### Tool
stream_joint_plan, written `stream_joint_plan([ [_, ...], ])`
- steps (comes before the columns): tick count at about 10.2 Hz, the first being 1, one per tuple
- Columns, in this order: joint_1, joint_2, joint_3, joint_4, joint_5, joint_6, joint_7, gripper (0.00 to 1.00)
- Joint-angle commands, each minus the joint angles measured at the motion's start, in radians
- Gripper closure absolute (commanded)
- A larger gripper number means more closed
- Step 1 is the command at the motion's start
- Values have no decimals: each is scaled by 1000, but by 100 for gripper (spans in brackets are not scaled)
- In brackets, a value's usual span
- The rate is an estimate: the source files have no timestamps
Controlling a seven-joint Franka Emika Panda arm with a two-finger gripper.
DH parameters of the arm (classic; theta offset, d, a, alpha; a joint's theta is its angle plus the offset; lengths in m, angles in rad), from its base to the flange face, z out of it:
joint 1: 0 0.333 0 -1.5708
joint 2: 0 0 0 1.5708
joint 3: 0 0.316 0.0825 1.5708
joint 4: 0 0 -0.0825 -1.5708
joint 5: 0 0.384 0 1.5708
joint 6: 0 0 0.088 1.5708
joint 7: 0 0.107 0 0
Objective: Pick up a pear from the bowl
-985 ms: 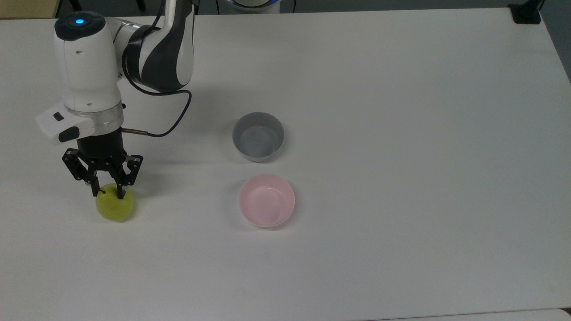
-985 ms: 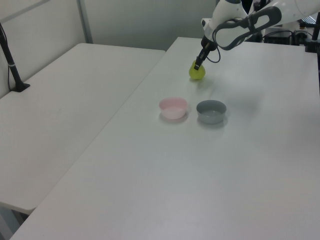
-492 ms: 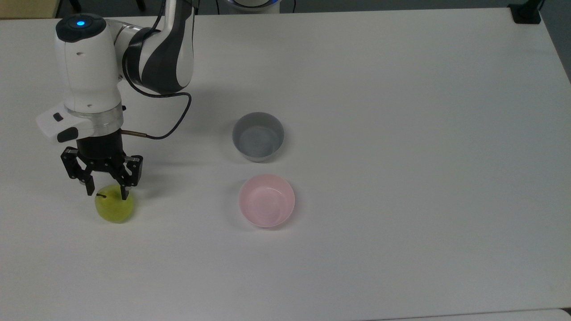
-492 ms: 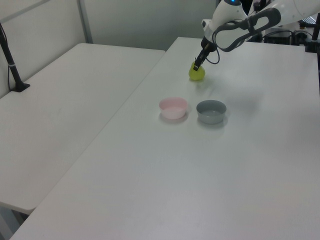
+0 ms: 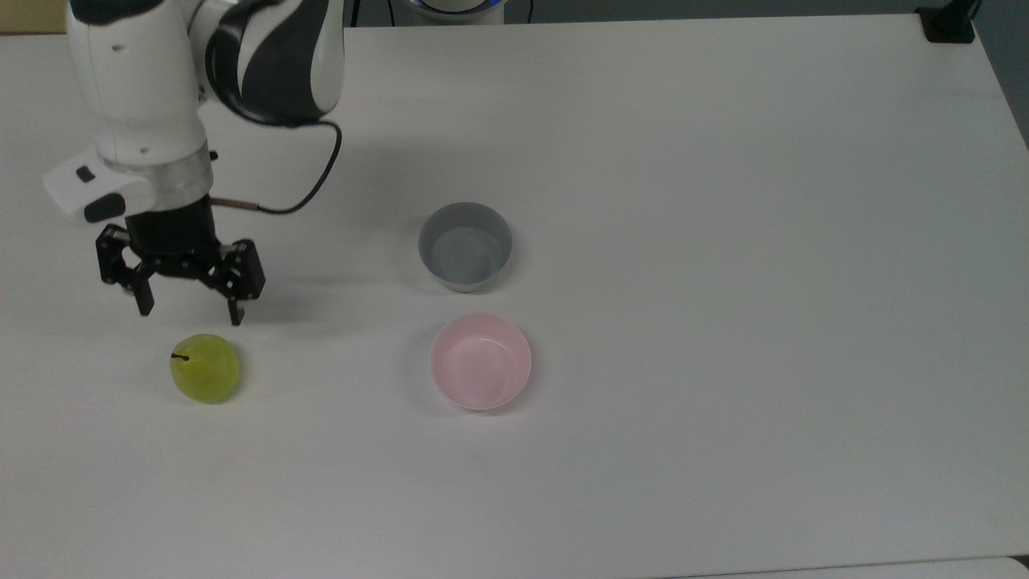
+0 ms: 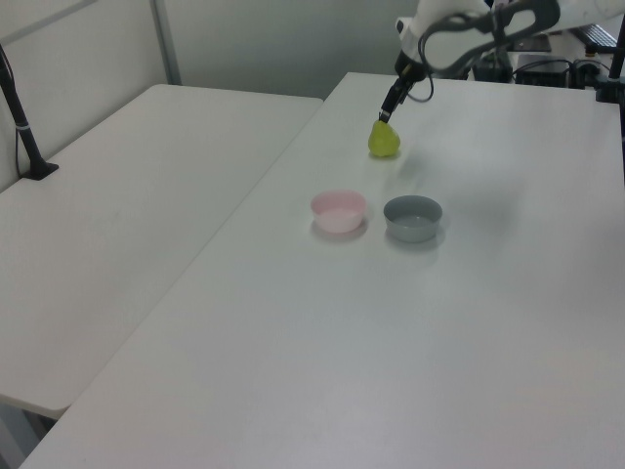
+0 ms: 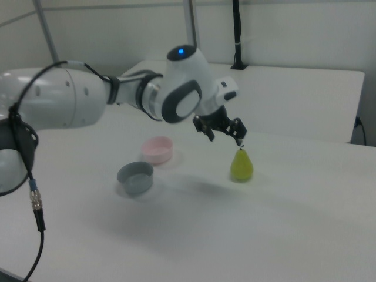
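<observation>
**Pear on the surface, tool above it with nothing in it**

Pear (image 5: 206, 368) stands upright on the white surface (image 5: 723, 241), outside both bowls, at the top view's left. Its short dark stem points up, and in the right view its narrower top and wider base are plain to see (image 7: 241, 165). In the left view it sits near the far edge of the surface (image 6: 384, 140).

The tool (image 5: 190, 310) hangs just above the pear, apart from it, with its two black fingers spread wide and nothing between them. In the right view the tool (image 7: 225, 136) is just above and to the right view's left of the stem. In the left view it (image 6: 387, 114) is directly over the fruit.

The pink bowl (image 5: 480, 362) lies well apart from the pear, toward the top view's middle, and its smooth inside holds nothing. A grey bowl (image 5: 465, 245) stands just beside it, not touching, also with nothing in it. In the right view the pink bowl (image 7: 157, 149) is behind the grey one (image 7: 135, 178); in the left view the two stand side by side, pink (image 6: 339, 210) at the left view's left, grey (image 6: 412, 217) at its right.

A black cable (image 5: 309, 189) loops from the arm's wrist.
</observation>
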Motion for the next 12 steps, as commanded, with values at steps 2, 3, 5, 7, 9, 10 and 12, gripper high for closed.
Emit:
stream_joint_plan([
  [2,119,-306,-7,-37,-28,-530,222,0],
  [3,153,-372,-6,-42,-36,-650,263,0],
  [5,221,-456,-6,-77,-30,-756,276,0],
  [7,296,-483,-23,-196,-32,-623,274,0],
  [9,276,-475,-26,-185,-30,-562,265,0],
  [10,276,-476,-26,-180,-32,-571,266,0],
  [12,275,-476,-26,-177,-33,-583,265,0],
])
